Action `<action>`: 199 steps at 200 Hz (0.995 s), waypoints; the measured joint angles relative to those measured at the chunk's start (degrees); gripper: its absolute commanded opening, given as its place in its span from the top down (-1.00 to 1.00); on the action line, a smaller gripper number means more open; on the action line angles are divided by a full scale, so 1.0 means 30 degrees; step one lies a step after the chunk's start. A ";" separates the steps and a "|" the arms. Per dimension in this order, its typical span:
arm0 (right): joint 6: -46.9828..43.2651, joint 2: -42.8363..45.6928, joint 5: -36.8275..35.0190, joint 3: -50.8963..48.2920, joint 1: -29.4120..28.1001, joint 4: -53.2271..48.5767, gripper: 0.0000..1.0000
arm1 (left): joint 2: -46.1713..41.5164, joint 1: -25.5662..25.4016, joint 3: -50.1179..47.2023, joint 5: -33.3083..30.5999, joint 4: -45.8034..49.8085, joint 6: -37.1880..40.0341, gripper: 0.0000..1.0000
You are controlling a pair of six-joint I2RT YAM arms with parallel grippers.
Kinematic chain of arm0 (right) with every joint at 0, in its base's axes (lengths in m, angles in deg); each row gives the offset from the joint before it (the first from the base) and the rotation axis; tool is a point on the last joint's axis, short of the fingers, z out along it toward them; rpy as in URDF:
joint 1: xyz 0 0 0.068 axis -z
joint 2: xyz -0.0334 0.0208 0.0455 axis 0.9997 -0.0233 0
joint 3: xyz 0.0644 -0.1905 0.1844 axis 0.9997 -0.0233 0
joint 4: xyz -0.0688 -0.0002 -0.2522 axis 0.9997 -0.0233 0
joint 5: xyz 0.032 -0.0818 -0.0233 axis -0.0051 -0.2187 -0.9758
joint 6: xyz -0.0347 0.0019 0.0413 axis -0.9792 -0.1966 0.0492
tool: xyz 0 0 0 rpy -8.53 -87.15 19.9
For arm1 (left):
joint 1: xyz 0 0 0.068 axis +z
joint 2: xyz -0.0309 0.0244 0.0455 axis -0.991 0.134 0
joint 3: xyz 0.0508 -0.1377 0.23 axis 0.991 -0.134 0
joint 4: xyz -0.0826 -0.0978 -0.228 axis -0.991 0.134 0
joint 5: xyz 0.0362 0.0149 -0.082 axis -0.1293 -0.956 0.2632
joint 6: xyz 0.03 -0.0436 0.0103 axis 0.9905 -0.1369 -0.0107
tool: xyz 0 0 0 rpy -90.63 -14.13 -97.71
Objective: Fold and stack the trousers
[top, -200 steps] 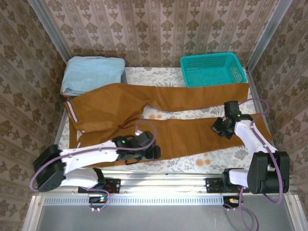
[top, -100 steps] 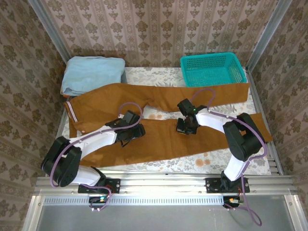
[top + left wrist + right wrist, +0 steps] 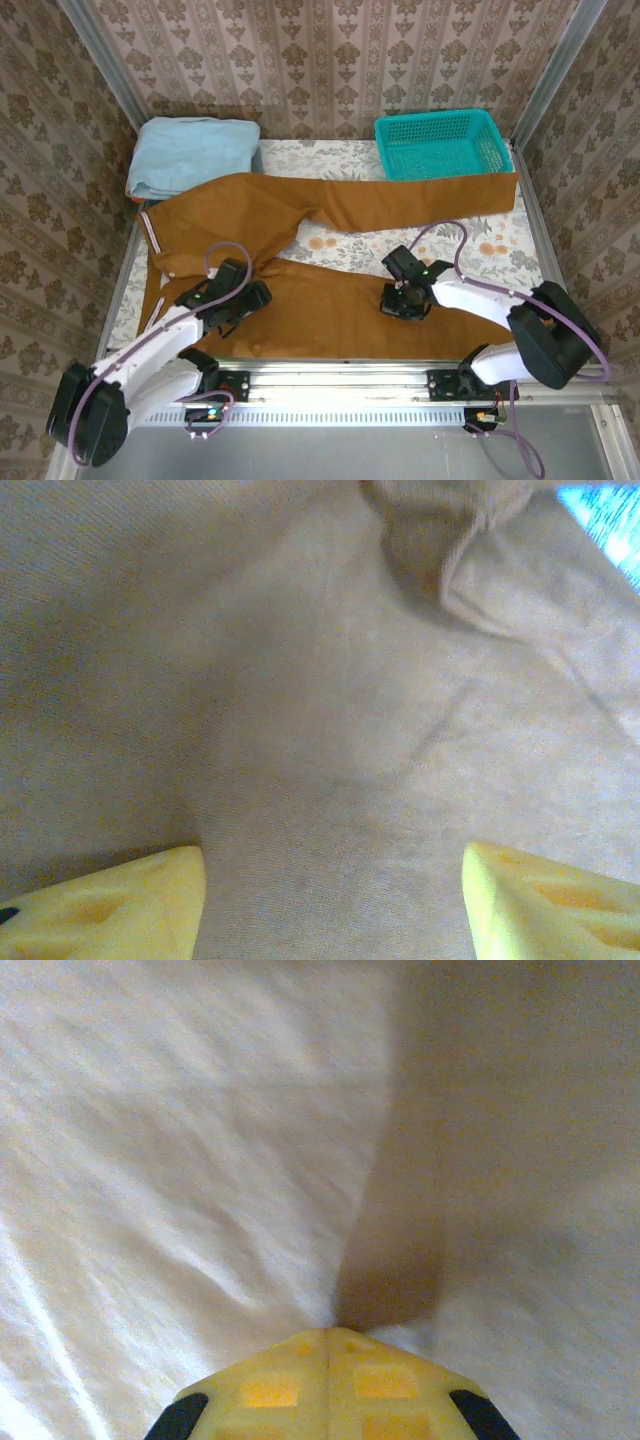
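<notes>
Since a second ago the near leg of the trousers [image 3: 320, 315] has slid toward the near edge of the table [image 3: 500, 240]. The right gripper [image 3: 404, 303] has swung in from the cuff end to mid-leg. The trousers lie spread nearly table-wide, waist to the left. The right gripper's jaws are closed, seemingly on a raised ridge of cloth, though its washed-out wrist view leaves that unsure. The left gripper [image 3: 240, 300] hovers over the seat, jaws wide, gripping nothing. The cloth is soft, matte and limp, so a thin pinch could slip out. The leg could also drag over the edge and bunch unevenly.
</notes>
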 measured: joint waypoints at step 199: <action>-0.4218 -0.7985 -0.0466 1.0936 1.3733 -0.0787 -0.51 | 2.0189 -0.1603 2.0567 -0.5632 0.3381 1.1905 1.00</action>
